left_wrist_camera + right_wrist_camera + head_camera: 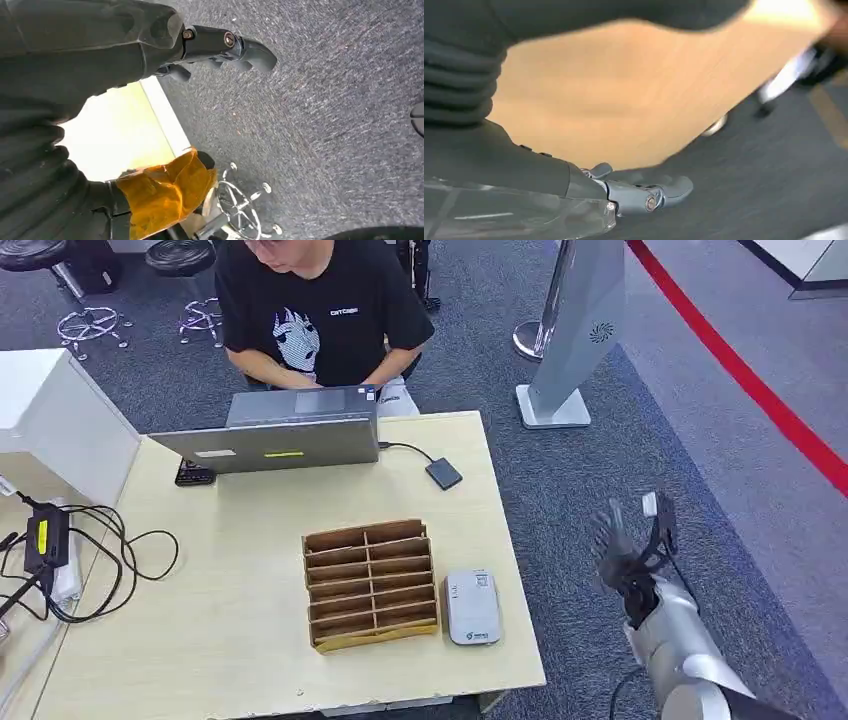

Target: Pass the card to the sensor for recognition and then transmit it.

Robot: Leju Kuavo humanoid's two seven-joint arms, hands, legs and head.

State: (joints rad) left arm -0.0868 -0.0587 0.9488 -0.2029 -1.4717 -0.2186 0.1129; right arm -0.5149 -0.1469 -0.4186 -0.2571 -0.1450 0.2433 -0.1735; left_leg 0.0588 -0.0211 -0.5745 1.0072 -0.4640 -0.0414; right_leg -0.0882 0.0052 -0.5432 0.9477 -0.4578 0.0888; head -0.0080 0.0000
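Looking down in head view: light wood counter (240, 640) w/ a brown slotted card organizer (371, 584) near its front-right part. Taking that organizer as landmark: white card sensor (472, 606) lies flat just beside it on the right, not touching. Behind the organizer, a grey laptop (285, 430), lid toward the camera, w/ a person in a black T-shirt (320, 310) seated behind it. Small dark drive (443, 473) on a cable sits behind and right of the organizer. Black adapter w/ yellow label (45, 536) and looped cables lie far left of it. Right robot hand (632, 545) is raised off the counter, well to the right of the organizer and sensor, over grey carpet (600, 490); fingers apart, pointing up, a small pale thing at one fingertip, can't tell if it's the card or part of the hand. No card legible in the organizer slots.

Left wrist view: left robot hand (220, 47) over carpet, dark fingers (255, 52) partly curled, nothing between them; amber tape (165, 195) wrapped near the thumb. Pale counter edge (160, 117) and a chair's chrome base (240, 205) beyond.

Right wrist view: blurred. Right robot hand's grey finger (659, 192) stretched out over carpet beside the counter edge; no object seen in it, hold can't be told.
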